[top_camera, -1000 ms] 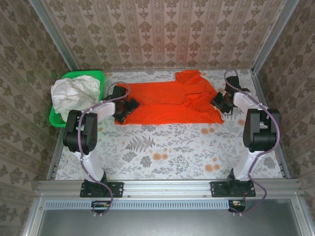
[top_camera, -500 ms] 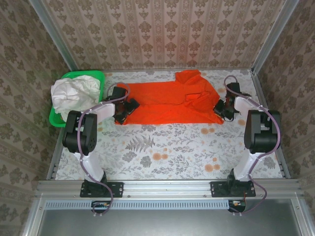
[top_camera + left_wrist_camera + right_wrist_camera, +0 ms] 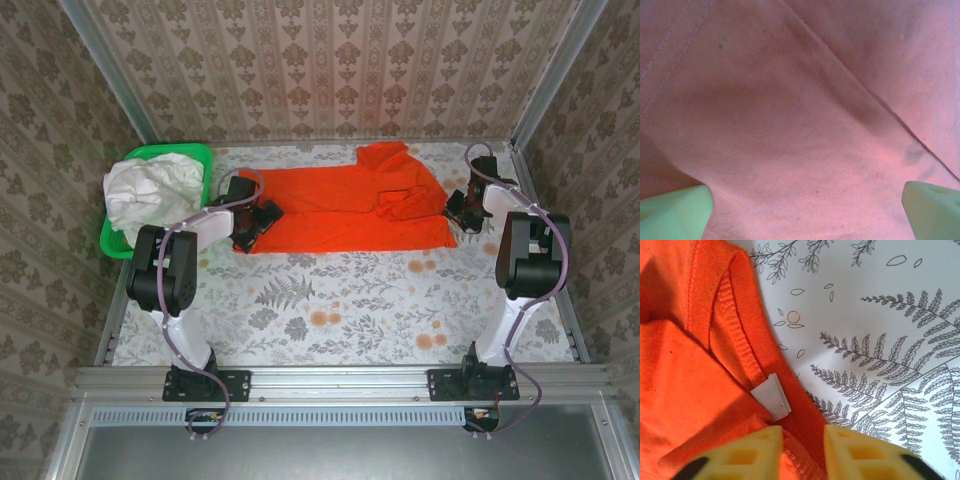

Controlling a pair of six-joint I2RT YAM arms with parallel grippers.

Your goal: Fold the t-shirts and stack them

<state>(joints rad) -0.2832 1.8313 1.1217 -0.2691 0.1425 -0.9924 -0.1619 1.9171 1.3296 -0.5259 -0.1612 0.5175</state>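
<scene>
The orange-red t-shirt (image 3: 340, 205) lies spread across the back of the table. My left gripper (image 3: 250, 222) rests over its left edge. In the left wrist view that gripper (image 3: 807, 210) is open, green fingertips (image 3: 675, 212) wide apart over the cloth (image 3: 790, 115). My right gripper (image 3: 462, 212) sits at the shirt's right edge. In the right wrist view it (image 3: 803, 440) stands partly open, yellow fingers (image 3: 755, 450) on either side of the ribbed collar (image 3: 745, 340), beside a white label (image 3: 771, 397). The white t-shirt (image 3: 150, 190) lies crumpled in the basket.
A green plastic basket (image 3: 195, 152) stands at the back left corner of the floral table (image 3: 340, 310). Metal frame posts and patterned walls close in the sides and back. The near half of the table (image 3: 880, 315) lies bare in front of the shirt.
My right gripper has moved right. The left arm has not moved.
</scene>
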